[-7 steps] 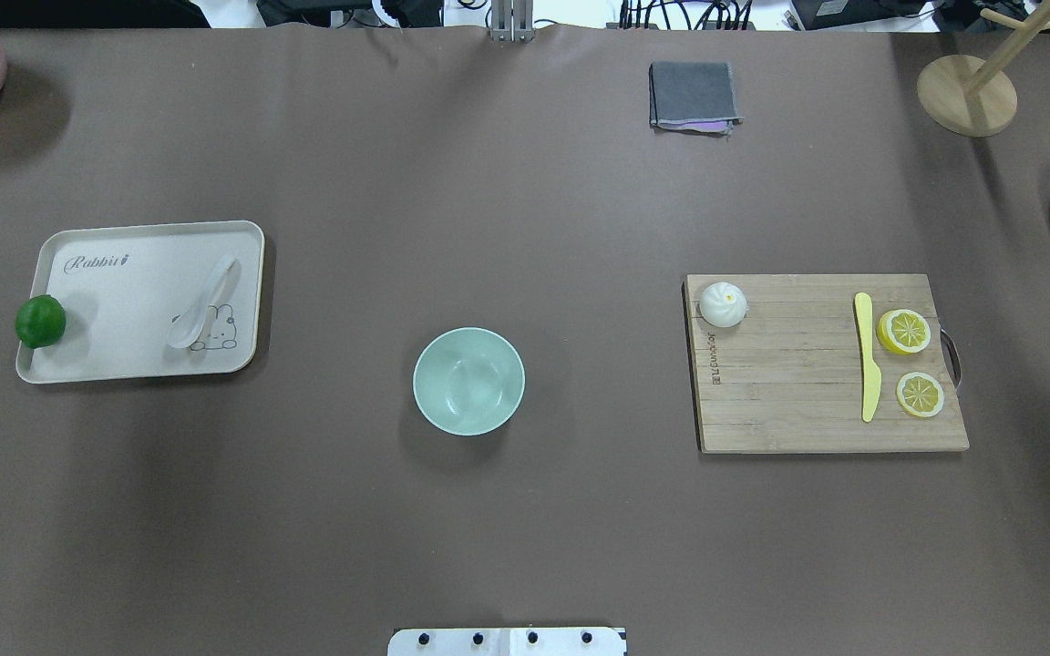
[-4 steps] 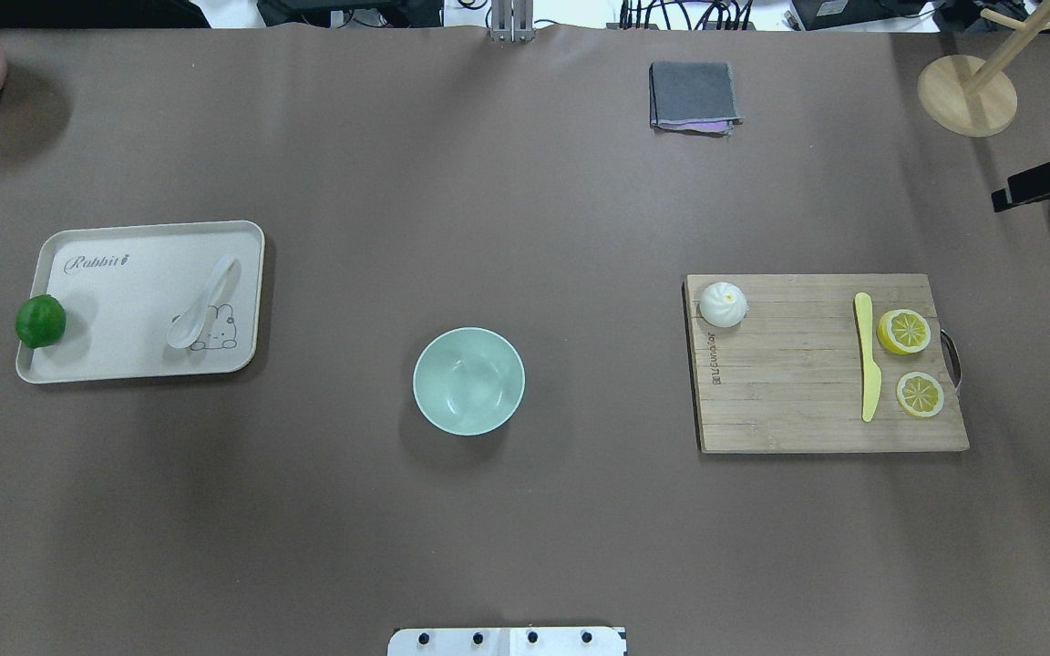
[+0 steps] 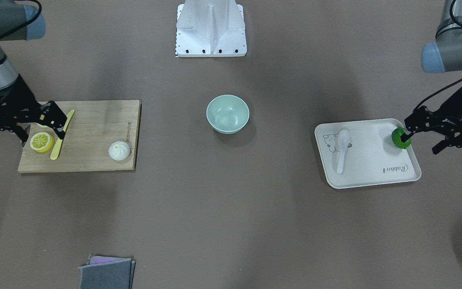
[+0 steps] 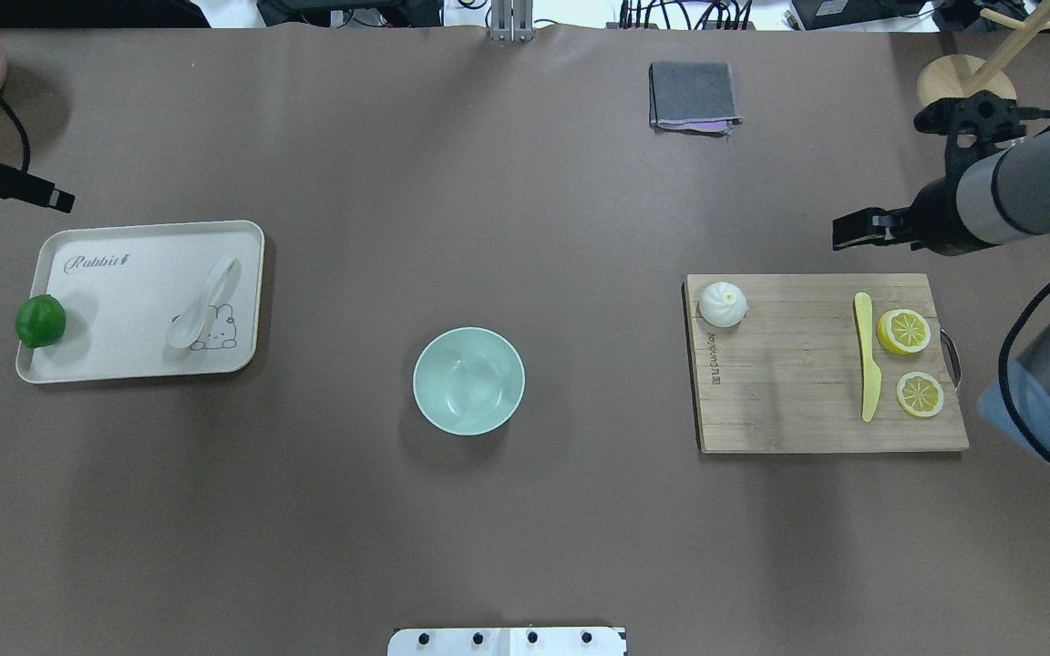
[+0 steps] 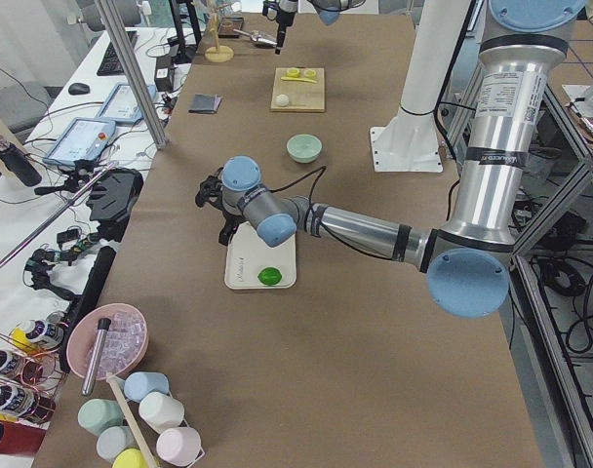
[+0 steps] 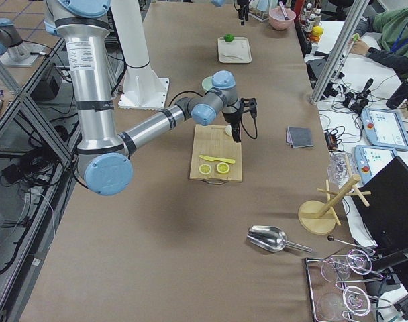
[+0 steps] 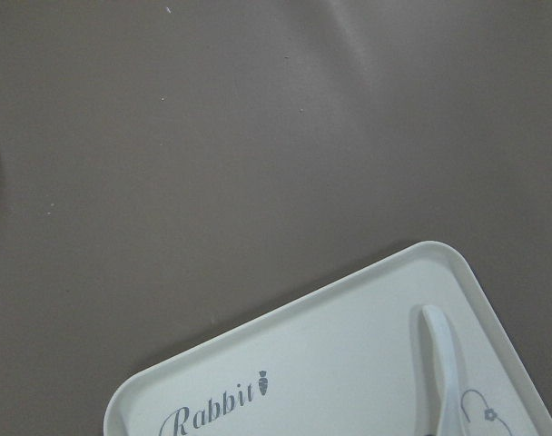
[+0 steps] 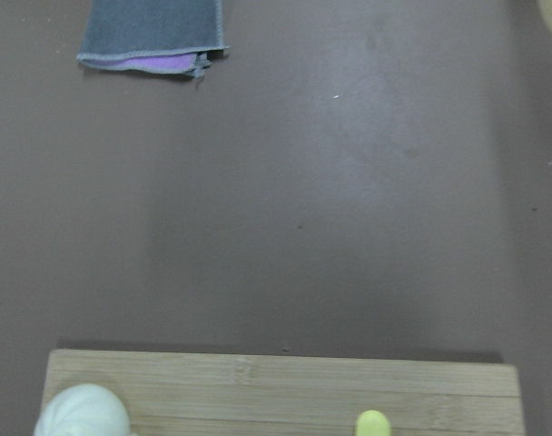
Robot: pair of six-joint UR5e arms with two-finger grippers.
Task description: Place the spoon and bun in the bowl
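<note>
The left tool (image 3: 420, 145), spread, hovers by the tray (image 3: 371, 170) holding the spoon (image 3: 342, 149) and the right tool (image 3: 42, 135), likewise spread, by the board (image 3: 90, 128) bearing the bun (image 3: 119, 151), seemingly so each arm takes its nearer item to the central empty bowl (image 3: 227, 114).

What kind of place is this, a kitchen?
Probably a robot lab, not a real kitchen: the left arm reaches over a table, a tablet and cables lie beside it, and a bun waits on a board.
</note>
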